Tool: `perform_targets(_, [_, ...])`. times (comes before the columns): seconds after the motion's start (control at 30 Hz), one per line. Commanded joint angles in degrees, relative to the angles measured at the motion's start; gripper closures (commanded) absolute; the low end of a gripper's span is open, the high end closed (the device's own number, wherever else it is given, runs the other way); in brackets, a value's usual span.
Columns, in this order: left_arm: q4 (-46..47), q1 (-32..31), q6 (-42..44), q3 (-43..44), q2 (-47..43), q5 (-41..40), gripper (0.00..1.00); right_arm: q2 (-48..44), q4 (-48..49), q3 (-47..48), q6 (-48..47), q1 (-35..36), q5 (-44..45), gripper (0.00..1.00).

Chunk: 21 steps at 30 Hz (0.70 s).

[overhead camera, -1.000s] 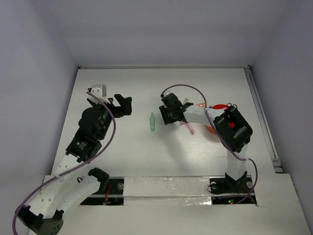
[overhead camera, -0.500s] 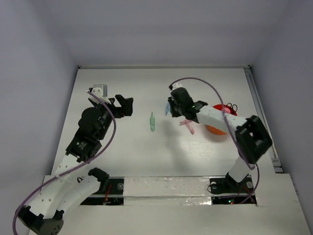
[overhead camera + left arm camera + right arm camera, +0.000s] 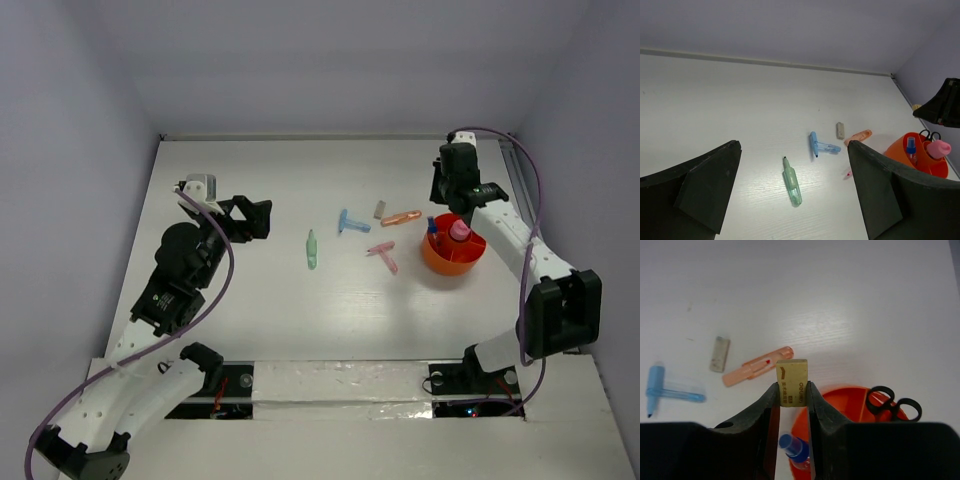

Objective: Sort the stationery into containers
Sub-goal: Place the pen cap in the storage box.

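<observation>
Our right gripper (image 3: 792, 392) is clamped on one tan eraser block (image 3: 792, 374), which stands upright between the two fingers with printed lettering facing the wrist camera. The block is held off the table (image 3: 250, 300), close to the one orange-red bowl (image 3: 452, 262); in the wrist view the bowl's rim shows just below and to the right of it. In the bowl we count three things: one pair of black-handled scissors (image 3: 892, 402) with both finger loops sticking up at the rim, one pink tube (image 3: 459, 232) standing upright, and one blue-capped piece (image 3: 791, 445) beside it. Five loose items lie on the table to the left of the bowl. One peach-orange clear piece (image 3: 757, 366) lies nearest the bowl, with one small grey-tan block (image 3: 719, 354) just beside its far end, the two apart. One light blue T-shaped piece (image 3: 352, 222) lies further left, and one pink T-shaped piece (image 3: 383, 256) lies nearer our bases, close to the bowl. One pale green stick (image 3: 312, 250) lies alone at mid-table, well apart from the bowl. Our left gripper (image 3: 256, 218) hangs over the left half of the table with its two fingers spread wide and nothing between them, well apart from every item.
</observation>
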Motion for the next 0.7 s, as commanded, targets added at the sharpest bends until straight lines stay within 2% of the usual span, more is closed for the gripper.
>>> perform_targets(0.0, [2.3, 0.3, 0.1, 1.2, -0.3, 1.1, 0.15, 0.9, -6.3, 4.2, -1.4, -1.3, 3.5, 0.89])
perform_targets(0.13, [2.4, 0.3, 0.0, 1.2, -0.3, 1.9, 0.15, 3.8, -10.7, 6.5, -2.1, -2.2, 3.6, 0.88])
perform_targets(0.67, [2.5, 0.3, -0.3, 1.2, -1.7, 2.3, 0.15, 8.6, -16.1, 6.7, -2.8, -2.2, 4.5, 0.85])
